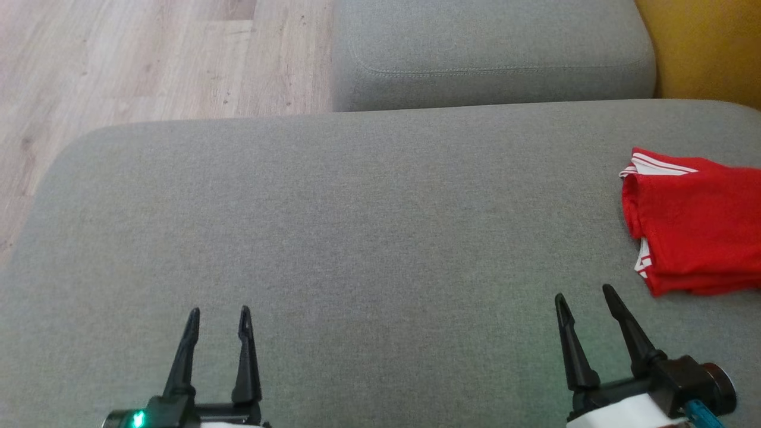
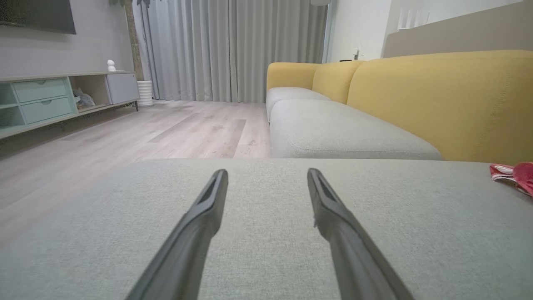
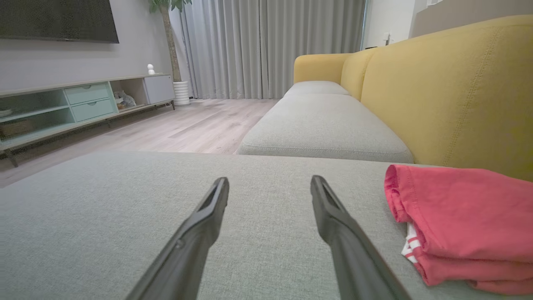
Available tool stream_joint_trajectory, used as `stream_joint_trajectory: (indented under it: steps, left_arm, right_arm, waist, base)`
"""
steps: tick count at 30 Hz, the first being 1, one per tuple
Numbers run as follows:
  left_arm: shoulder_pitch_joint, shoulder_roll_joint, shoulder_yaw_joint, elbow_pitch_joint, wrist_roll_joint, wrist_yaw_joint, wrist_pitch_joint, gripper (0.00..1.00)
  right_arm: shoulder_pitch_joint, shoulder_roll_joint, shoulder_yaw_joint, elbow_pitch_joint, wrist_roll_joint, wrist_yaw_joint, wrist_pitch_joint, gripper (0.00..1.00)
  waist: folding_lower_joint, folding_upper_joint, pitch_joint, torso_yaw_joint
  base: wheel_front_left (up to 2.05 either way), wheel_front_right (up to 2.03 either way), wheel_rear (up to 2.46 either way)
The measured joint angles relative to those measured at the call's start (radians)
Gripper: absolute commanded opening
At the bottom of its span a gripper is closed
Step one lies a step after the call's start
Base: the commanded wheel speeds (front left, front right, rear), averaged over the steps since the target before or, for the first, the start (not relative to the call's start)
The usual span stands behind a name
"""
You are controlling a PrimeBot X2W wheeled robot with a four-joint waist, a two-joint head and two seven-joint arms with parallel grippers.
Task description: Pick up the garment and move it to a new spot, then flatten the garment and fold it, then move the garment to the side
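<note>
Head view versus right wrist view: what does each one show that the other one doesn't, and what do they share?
Head view adds: the left gripper, open, low on the left, with nothing between its fingers.
Right wrist view adds: the room beyond, with a TV, a low cabinet, curtains and a plant.
Shared: the grey seat, the folded red garment lying at its right, the open right gripper beside the garment and not touching it, the yellow backrest and the wood floor.
</note>
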Motion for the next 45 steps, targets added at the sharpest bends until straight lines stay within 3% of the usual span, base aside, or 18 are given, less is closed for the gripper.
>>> stream_joint_trajectory:
  steps: [10,11,17,45]
  left_arm:
    - [0.000,0.000,0.009,-0.005,-0.003,0.006,0.000,1.00]
    - [0.000,0.000,0.008,-0.002,-0.009,0.008,0.000,0.00]
    - [0.031,0.000,0.005,0.084,-0.017,0.008,0.002,0.00]
    - [-0.008,0.006,0.026,0.104,-0.354,-0.037,0.063,0.00]
  right_arm:
    - [-0.001,0.001,-0.001,-0.001,0.010,0.000,0.000,1.00]
    - [-0.001,0.001,-0.001,0.002,0.009,0.000,0.000,0.00]
    - [0.023,0.001,0.005,0.092,0.016,0.000,0.004,0.00]
    - [-0.016,-0.002,-0.013,0.114,0.374,0.000,0.062,0.00]
  waist:
    - [0.0000,0.0000,-0.010,0.006]
    - [0.0000,0.0000,-0.011,0.007]
    - [0.0001,0.0000,-0.010,0.006]
    - [0.0001,0.0000,-0.005,-0.005]
  base:
    - [0.00,0.00,0.00]
    - [0.00,0.00,0.00]
    - [0.00,0.00,0.00]
    - [0.00,0.00,0.00]
